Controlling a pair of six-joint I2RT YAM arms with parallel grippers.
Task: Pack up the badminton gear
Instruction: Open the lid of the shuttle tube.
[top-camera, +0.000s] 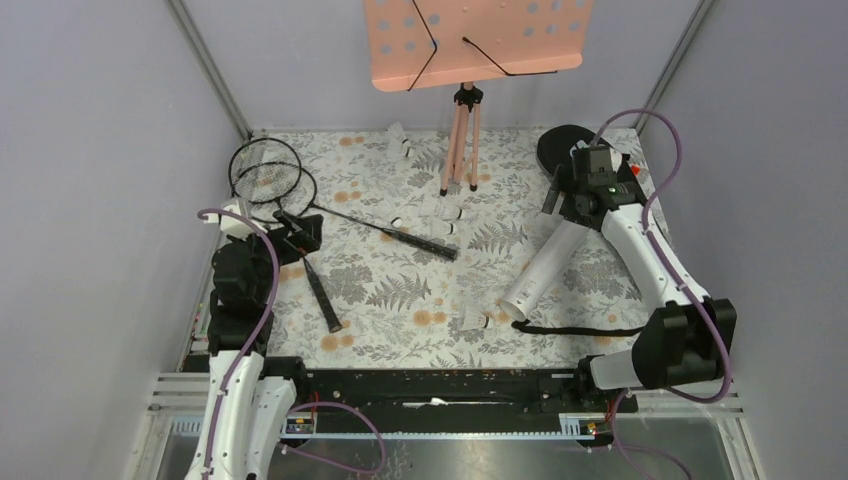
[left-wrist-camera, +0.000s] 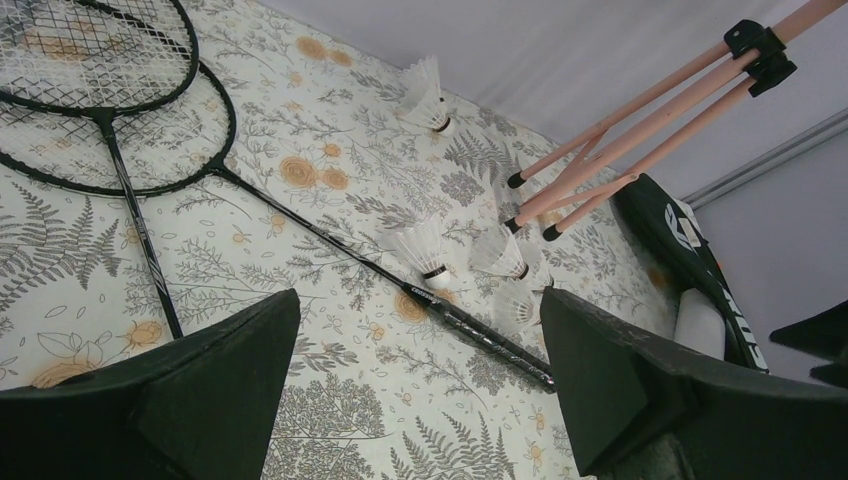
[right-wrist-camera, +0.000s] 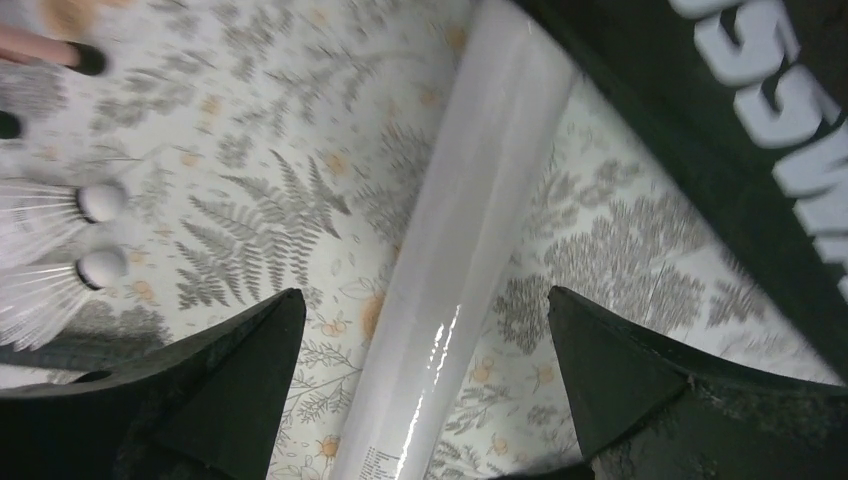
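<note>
Two thin black rackets (top-camera: 268, 172) lie at the back left with heads overlapping, also in the left wrist view (left-wrist-camera: 100, 110). One handle (left-wrist-camera: 480, 335) points toward the centre. Several white shuttlecocks lie about: one at the back (top-camera: 400, 140), three mid-table (top-camera: 445, 215), one at the front (top-camera: 475, 320). The long white tube (top-camera: 540, 270) lies slantwise on the right, its far end by the black CROSSWAY bag (top-camera: 565, 150). My left gripper (top-camera: 300, 238) is open and empty over the rackets' shafts (left-wrist-camera: 420, 370). My right gripper (top-camera: 565, 200) is open, its jaws either side of the tube (right-wrist-camera: 470, 250), above it (right-wrist-camera: 425, 370).
The pink music stand (top-camera: 475, 40) stands at the back on a tripod (top-camera: 460, 150), whose legs show in the left wrist view (left-wrist-camera: 620, 140). The bag's black strap (top-camera: 580, 328) trails along the front right. The bag's white lettering (right-wrist-camera: 760, 110) lies right of the tube.
</note>
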